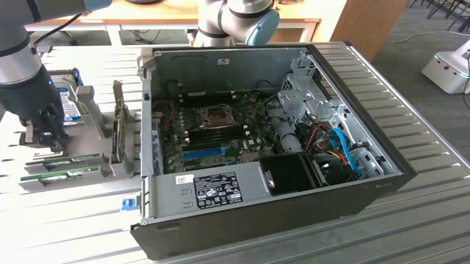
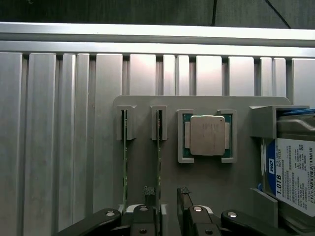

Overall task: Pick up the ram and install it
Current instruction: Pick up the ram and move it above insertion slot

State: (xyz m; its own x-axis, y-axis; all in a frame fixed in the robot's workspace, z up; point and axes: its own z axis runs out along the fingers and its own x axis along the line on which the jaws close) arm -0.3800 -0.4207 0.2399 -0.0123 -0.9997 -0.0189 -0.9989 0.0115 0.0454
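Note:
Two thin green ram sticks stand on edge in slots of a grey holder (image 1: 44,184) at the exterior view's left. The farther ram stick (image 1: 70,160) (image 2: 158,147) runs in between my fingers, close to one finger (image 2: 150,192). The other stick (image 1: 59,176) (image 2: 124,157) lies beside it, outside the fingers. My gripper (image 1: 43,144) (image 2: 167,196) is open, hovering just over the holder's end and touching nothing I can see. The open computer case (image 1: 367,192) shows its motherboard (image 1: 213,137) with dark memory slots (image 1: 220,129).
A bare processor chip (image 2: 206,135) sits in the holder beside the sticks. A hard drive (image 1: 71,108) (image 2: 295,177) with a blue label stands at the holder's far end. A graphics card (image 1: 119,129) stands upright between holder and case. A ribbed metal table (image 1: 426,220) surrounds everything.

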